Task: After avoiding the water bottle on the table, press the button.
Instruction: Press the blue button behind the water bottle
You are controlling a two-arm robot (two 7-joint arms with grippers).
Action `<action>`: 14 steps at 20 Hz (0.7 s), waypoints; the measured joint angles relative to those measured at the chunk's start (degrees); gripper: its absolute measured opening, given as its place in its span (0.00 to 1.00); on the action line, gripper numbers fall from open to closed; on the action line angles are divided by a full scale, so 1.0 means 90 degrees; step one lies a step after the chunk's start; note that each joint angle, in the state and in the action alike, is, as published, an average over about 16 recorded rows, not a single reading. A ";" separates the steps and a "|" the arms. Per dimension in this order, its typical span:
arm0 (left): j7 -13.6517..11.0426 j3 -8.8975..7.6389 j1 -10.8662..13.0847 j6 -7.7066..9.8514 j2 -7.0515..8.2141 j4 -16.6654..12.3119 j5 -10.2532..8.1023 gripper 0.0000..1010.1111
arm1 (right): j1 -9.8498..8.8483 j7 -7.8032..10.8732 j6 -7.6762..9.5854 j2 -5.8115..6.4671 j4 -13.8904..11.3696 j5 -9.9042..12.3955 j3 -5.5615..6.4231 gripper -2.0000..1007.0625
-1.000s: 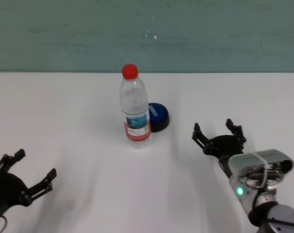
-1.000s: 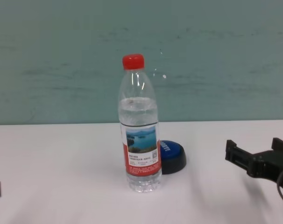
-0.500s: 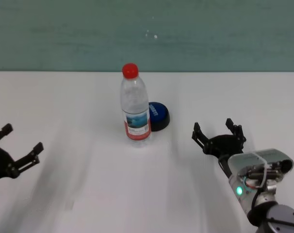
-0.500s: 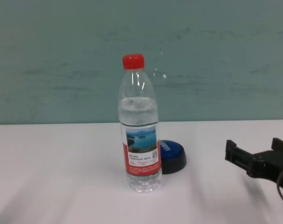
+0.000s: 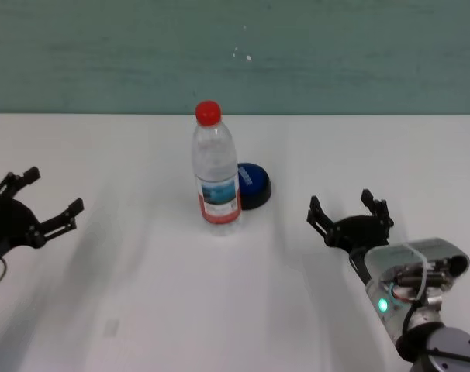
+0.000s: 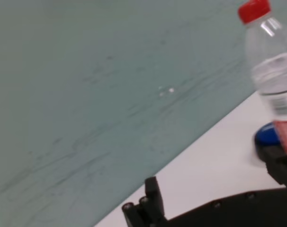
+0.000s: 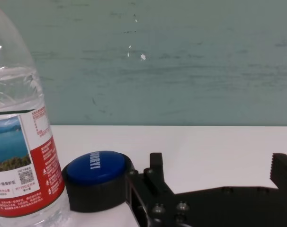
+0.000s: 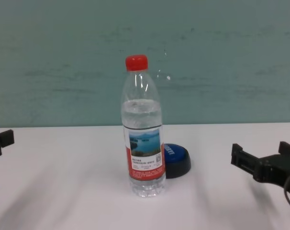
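Left pincer: I am holding the left gripper (image 5: pixel 35 211) over the plain white table (image 5: pixel 219 310), far out on my left side, its fingers spread wide with nothing between them.
Right pincer: I am keeping the right gripper (image 5: pixel 350 215) low over the table on my right, jaws standing wide apart and empty.
Bottle: the tall clear plastic water bottle with a red screw cap (image 5: pixel 215 174) is standing upright, well apart from the left pincer and off toward the middle, between the two pincers.
Button: the low round blue-topped button on a black base (image 5: pixel 252 185) is sitting just behind the bottle, on its right-pincer side, near but apart from the right pincer.
Progress: I am judging the press as not yet done; neither pincer is touching the button, and the bottle is standing undisturbed.
Remaining: I am reading the whole approach round the bottle and the press itself as left to do.
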 joint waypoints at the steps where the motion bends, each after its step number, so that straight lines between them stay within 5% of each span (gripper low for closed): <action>1: -0.0030 0.0064 -0.0143 -0.0022 -0.0006 0.0123 -0.0003 0.99 | 0.0000 0.0000 0.0000 0.0000 0.0000 0.0000 0.0000 1.00; 14: -0.0360 0.0816 -0.1842 -0.0362 -0.0372 0.1703 -0.0066 0.99 | 0.0000 0.0000 0.0000 0.0000 0.0000 0.0000 0.0000 1.00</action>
